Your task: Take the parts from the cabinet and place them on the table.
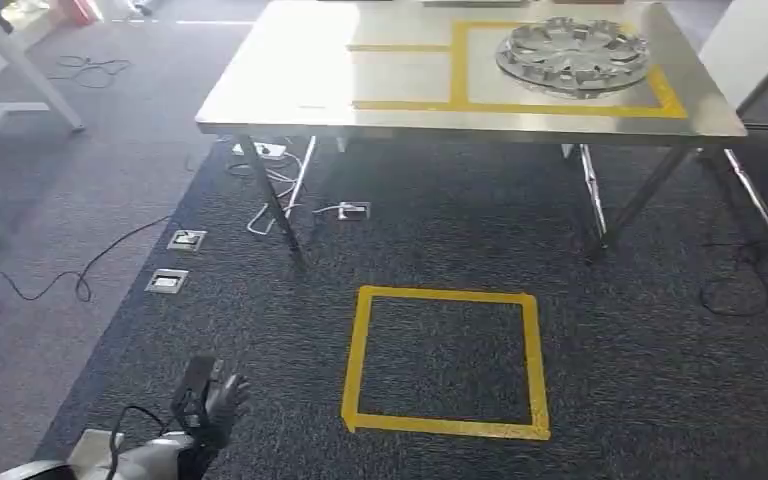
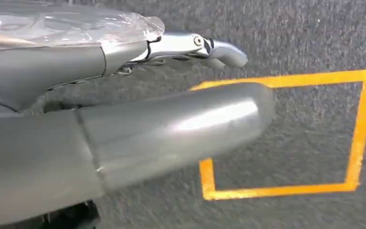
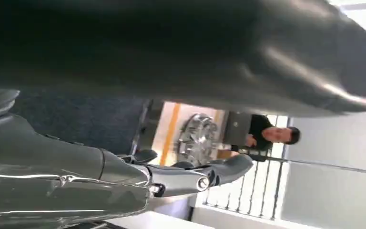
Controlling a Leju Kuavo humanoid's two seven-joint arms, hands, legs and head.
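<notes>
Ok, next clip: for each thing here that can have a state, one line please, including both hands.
hubcap: lying flat on the table, inside the yellow taped outline.
table: standing upright; the taped area left of the hubcap is bare.
left hand: hanging low over the carpet, holding nothing, fingers loosely apart.
right hand: holding nothing, fingers extended.
floor square: yellow tape outline on the carpet, nothing inside.

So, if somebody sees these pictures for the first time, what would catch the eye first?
Probably the round silver hubcap-like wheel cover, lying inside the yellow tape outline at the right end of the shiny metal table. Next, the square of yellow tape on the dark carpet in front of the table. The robot's left hand hangs low, holding nothing.
</notes>
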